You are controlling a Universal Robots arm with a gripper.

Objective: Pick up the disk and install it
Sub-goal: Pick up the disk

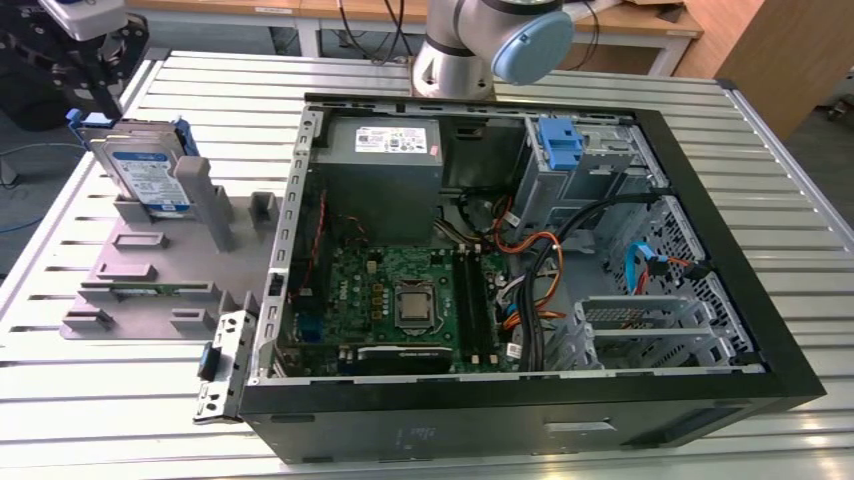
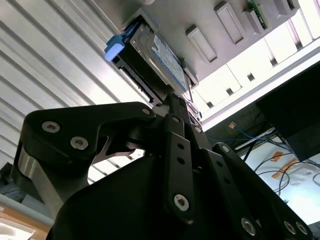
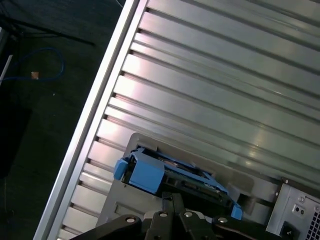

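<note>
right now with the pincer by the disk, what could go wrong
1. The disk stands on edge in the grey holder; a skewed grab by the pincer could jam or tip it.
2. The case wall rises beside the holder, so a low carry could strike it.
3. Loose cables cross the case and might snag the disk.

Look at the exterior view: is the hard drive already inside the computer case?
No, the hard drive stands upright in the grey holder outside the computer case, on the exterior view's left.
</note>
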